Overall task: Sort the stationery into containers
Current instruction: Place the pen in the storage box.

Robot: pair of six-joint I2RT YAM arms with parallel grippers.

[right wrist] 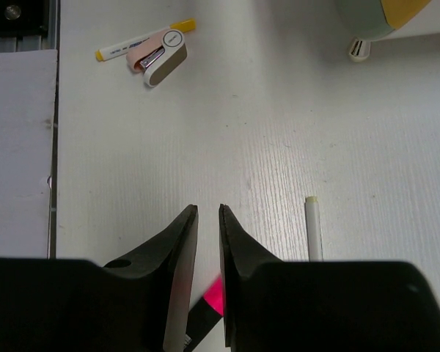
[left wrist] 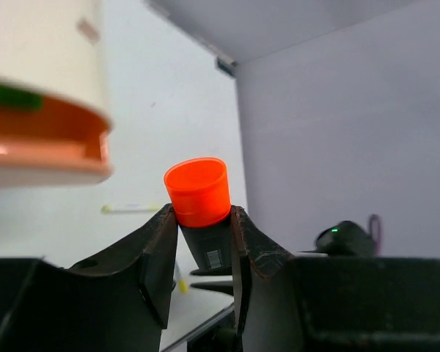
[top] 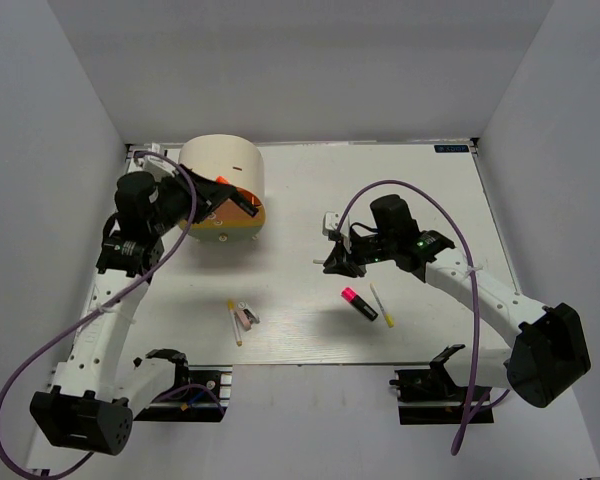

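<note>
The left pincer (left wrist: 203, 217) pinches a black marker with an orange cap (left wrist: 198, 192) high on its barrel, with the cap end standing clear above the fingertips. The open orange drawer (left wrist: 48, 139) of the cream cabinet (top: 223, 160) lies just up and to the left of it. The likely trouble is at the release: gripped along so short a stretch, the marker could pivot, or its cap could catch the drawer's rim, fall outside and roll across the tabletop (top: 300, 200). The right pincer (right wrist: 207, 213) is all but pressed together on nothing. The pink-capped marker (right wrist: 214, 295) lies just behind and below its tips, and a white stick (right wrist: 313, 229) lies near on its right. A yellow-tipped highlighter (right wrist: 141, 44) and a pinkish clip (right wrist: 165, 59) lie well ahead of it. The tabletop is white, matte and finely ridged, and plain pale walls close it in on three sides.
</note>
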